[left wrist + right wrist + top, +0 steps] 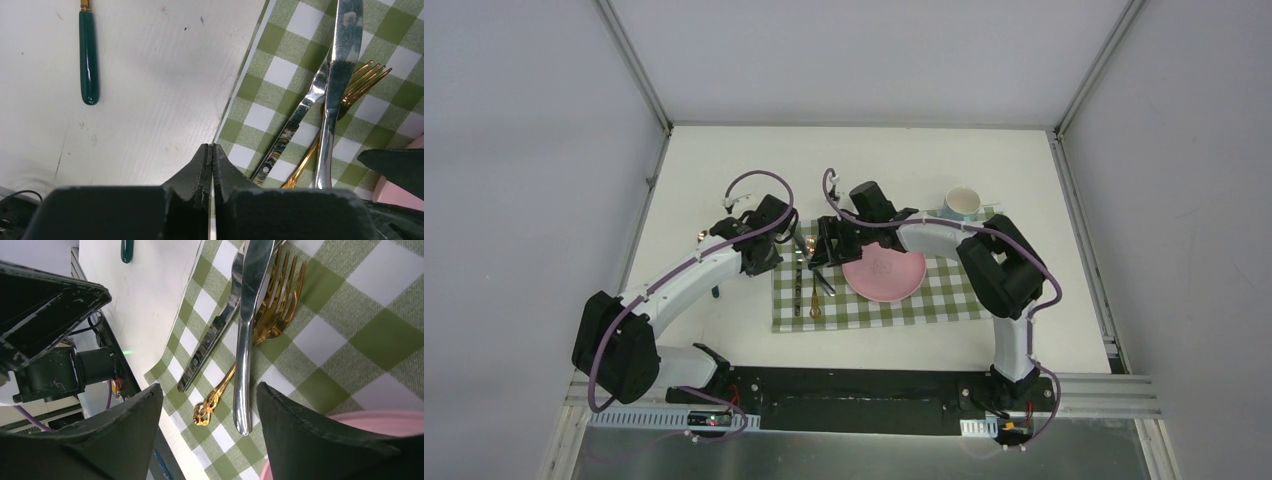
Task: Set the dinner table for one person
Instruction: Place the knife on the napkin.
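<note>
Left gripper (211, 150): fingers pressed together, nothing visible between them, over the left edge of the green-and-white checked cloth (944, 298). Right gripper (209, 387): fingers set apart above a silver knife (244, 355), which lies across a gold fork (275, 300) beside a second silver piece (205, 347), possibly a spoon. The dinner table (874, 160) carries the cloth centrally, toward its near edge. A pink plate (884, 275) rests on the cloth and a cup (964, 203) stands at the cloth's far right corner. A green-handled utensil (89, 60) lies on bare tabletop left of the cloth.
</note>
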Controlling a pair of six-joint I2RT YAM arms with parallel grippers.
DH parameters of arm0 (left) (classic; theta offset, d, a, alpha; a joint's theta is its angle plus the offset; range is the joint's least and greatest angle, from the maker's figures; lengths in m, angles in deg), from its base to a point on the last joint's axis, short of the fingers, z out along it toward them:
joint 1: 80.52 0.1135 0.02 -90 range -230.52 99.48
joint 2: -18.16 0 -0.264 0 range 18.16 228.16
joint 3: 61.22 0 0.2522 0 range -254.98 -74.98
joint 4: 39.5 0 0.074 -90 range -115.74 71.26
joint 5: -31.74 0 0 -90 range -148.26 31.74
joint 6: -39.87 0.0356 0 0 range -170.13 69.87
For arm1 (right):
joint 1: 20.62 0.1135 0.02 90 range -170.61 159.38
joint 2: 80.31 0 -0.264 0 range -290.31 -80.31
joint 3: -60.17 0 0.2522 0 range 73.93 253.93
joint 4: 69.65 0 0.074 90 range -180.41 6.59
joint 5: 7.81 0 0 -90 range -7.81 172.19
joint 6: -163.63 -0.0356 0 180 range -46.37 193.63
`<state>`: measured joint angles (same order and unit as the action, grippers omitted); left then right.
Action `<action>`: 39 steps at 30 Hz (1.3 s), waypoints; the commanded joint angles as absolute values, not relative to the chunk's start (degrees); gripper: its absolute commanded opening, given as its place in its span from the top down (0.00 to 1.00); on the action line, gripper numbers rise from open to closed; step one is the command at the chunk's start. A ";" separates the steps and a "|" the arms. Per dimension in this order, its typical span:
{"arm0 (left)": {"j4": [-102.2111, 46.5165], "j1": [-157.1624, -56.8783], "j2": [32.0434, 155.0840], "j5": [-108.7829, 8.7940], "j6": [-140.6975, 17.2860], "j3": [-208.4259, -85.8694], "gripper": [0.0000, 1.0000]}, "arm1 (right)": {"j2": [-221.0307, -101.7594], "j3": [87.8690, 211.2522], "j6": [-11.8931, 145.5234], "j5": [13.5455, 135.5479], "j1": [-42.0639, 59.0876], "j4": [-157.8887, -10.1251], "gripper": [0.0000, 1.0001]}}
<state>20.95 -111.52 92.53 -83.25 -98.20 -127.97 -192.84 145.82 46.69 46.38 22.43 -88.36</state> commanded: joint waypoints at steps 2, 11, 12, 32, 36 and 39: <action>20.49 -110.93 90.34 -82.01 -97.17 -127.97 1.00 | -195.05 150.44 46.73 44.24 23.01 -83.59 0.29; 20.48 -110.93 89.89 -81.81 -96.37 -128.23 1.00 | -197.88 154.02 47.83 44.66 23.07 -84.88 0.31; 20.49 -110.93 89.88 -81.81 -96.31 -128.19 1.00 | -198.11 154.27 47.89 44.63 23.07 -85.07 0.31; 21.18 -110.24 88.65 -81.59 -95.22 -129.50 1.00 | -200.73 154.52 47.22 44.66 23.07 -84.41 0.37; 21.26 -109.99 88.51 -81.46 -94.99 -129.55 1.00 | -201.40 154.68 46.70 44.31 23.06 -83.97 0.38; 21.22 -109.88 88.23 -81.37 -94.91 -129.43 1.00 | -201.68 154.70 46.46 44.26 23.04 -83.73 0.38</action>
